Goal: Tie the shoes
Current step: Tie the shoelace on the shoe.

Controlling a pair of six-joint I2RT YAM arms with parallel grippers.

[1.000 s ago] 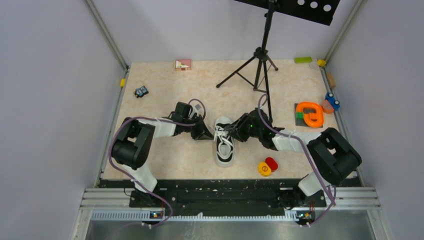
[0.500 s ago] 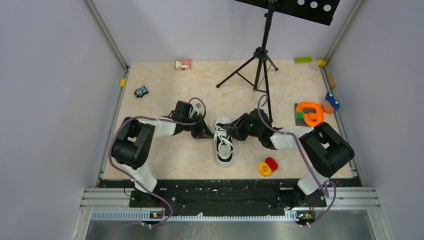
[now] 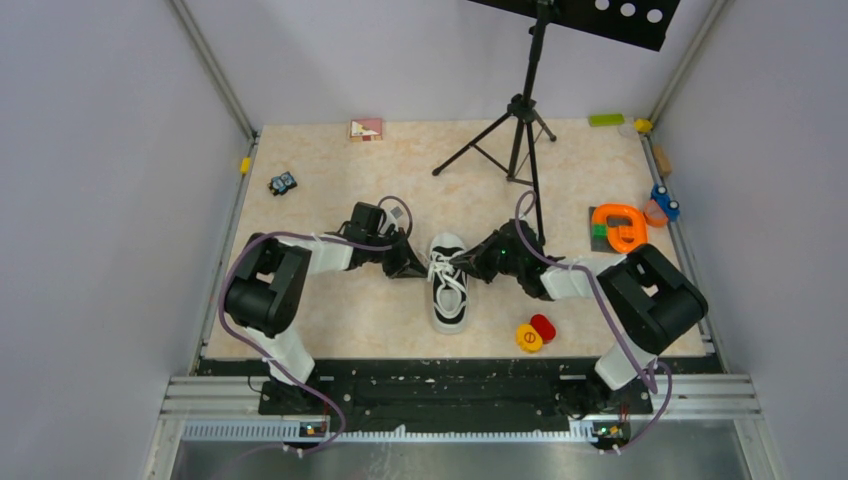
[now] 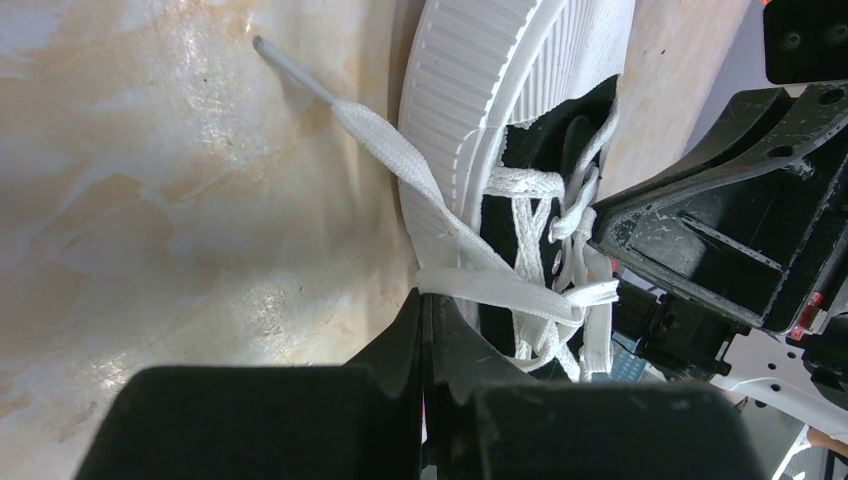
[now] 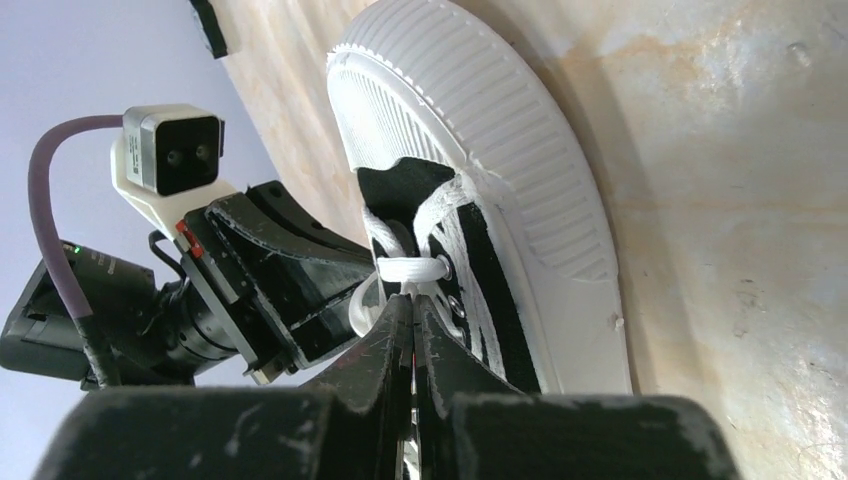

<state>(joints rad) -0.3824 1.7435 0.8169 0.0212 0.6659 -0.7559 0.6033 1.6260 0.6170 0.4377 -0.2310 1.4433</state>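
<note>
The black sneaker [image 3: 449,283] lies on its sole at mid-table [image 3: 330,160], toe cap toward the far edge, with its white laces [image 3: 447,272] untied (one free end trails onto the table at the left). The left gripper [image 4: 422,300] is closed on a flat lace strand at the sneaker's left side, and the right gripper [image 5: 412,298] is closed on a lace loop at the eyelets opposite. A yellow disc [image 3: 528,338] lies near the heel, to the right.

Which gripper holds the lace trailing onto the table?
The left gripper: its lace crosses the sole onto the table; the right gripper pinches at the eyelets.
</note>
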